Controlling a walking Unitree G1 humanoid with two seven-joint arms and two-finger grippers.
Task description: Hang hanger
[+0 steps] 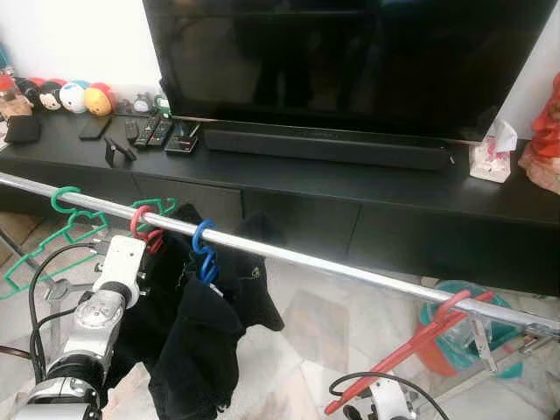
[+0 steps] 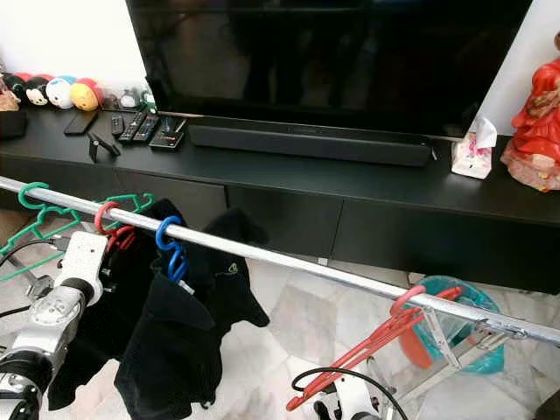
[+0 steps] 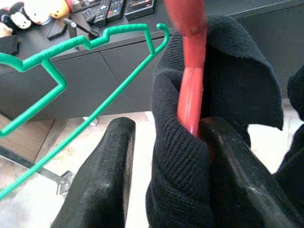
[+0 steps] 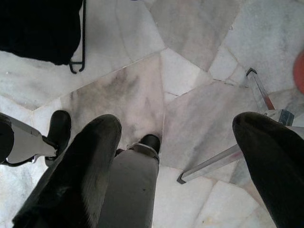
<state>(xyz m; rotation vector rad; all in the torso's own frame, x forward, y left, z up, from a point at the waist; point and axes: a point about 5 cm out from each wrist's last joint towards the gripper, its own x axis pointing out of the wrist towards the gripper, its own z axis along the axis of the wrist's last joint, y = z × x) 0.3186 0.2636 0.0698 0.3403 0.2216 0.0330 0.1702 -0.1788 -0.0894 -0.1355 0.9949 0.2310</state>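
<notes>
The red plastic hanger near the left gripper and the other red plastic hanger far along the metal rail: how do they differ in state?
The red plastic hanger near the left gripper carries a black knitted garment; the far red plastic hanger carries none. The near one hangs between a green hanger and a blue hook; the far one hangs alone. Both hook over the metal rail.

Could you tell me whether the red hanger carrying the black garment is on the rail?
On: the red hanger hooks over the rail, black garment draped below.
</notes>
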